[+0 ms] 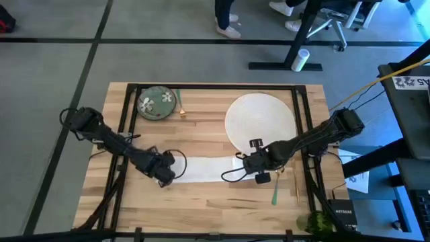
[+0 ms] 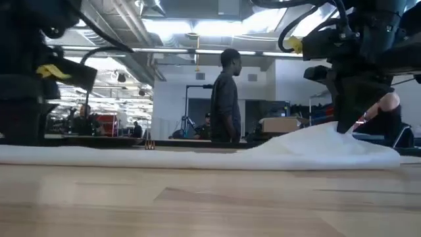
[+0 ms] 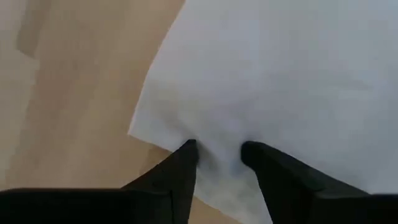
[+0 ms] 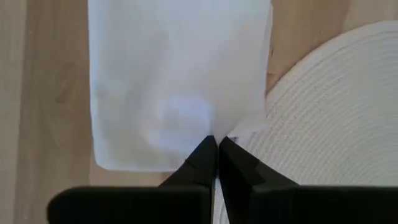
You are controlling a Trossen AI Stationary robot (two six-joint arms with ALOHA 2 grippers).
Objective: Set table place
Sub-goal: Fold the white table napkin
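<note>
A long white napkin [image 1: 205,169] lies flat on the table [image 1: 201,202] between my two grippers. At its left end my left gripper [image 1: 165,173] [image 3: 219,152] is open, with both fingertips down on the cloth. My right gripper [image 1: 250,165] [image 4: 216,144] is shut on the napkin's right end, next to the large round white placemat [image 1: 261,122]. The green flowered dish [image 1: 156,103] sits at the far left with a gold piece of cutlery [image 1: 181,107] beside it. A green-handled piece of cutlery [image 1: 275,193] lies near the right gripper. My left gripper's two fingertips [image 3: 186,154] rest on the napkin's left end [image 3: 217,134], near a corner, coming from above. A strip of cloth lies in the gap between them, and the napkin stays flat on the table. My right gripper pinches the napkin's right end [image 4: 214,132] between its two fingertips, close to the corner beside the placemat, coming from above. The cloth rises to a peak [image 2: 332,131] under the fingers, and the rest lies on the table.
A green tumbler [image 1: 316,222] stands at the table's near right corner. Black frame bars [image 1: 124,114] run along the table's left, right and far sides. A person [image 2: 225,99] stands in the room beyond the table. Bare wood lies at the near edge, in front of the napkin.
</note>
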